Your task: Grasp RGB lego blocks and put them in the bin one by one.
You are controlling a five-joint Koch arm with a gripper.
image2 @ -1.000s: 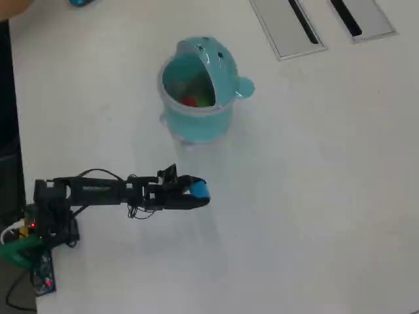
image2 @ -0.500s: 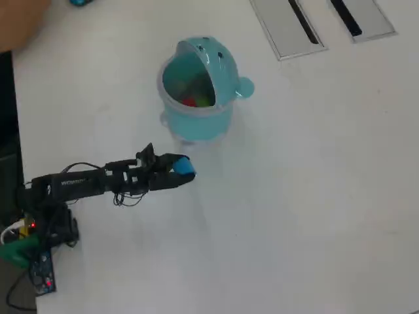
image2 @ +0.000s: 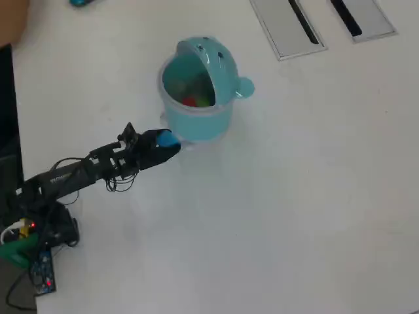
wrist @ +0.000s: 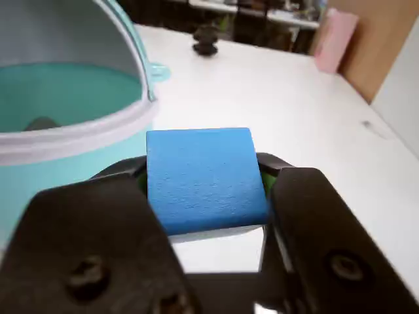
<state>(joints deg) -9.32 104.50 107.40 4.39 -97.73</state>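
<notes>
One white table [image2: 314, 196], blurred pink object [wrist: 334, 40] behind, shelves beyond.

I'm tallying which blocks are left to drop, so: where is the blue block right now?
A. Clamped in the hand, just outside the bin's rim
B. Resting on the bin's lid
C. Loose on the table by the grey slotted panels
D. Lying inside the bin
A: the wrist view shows the blue block clamped in the hand, with the bin beside it; overhead, it sits just outside the rim.
</notes>
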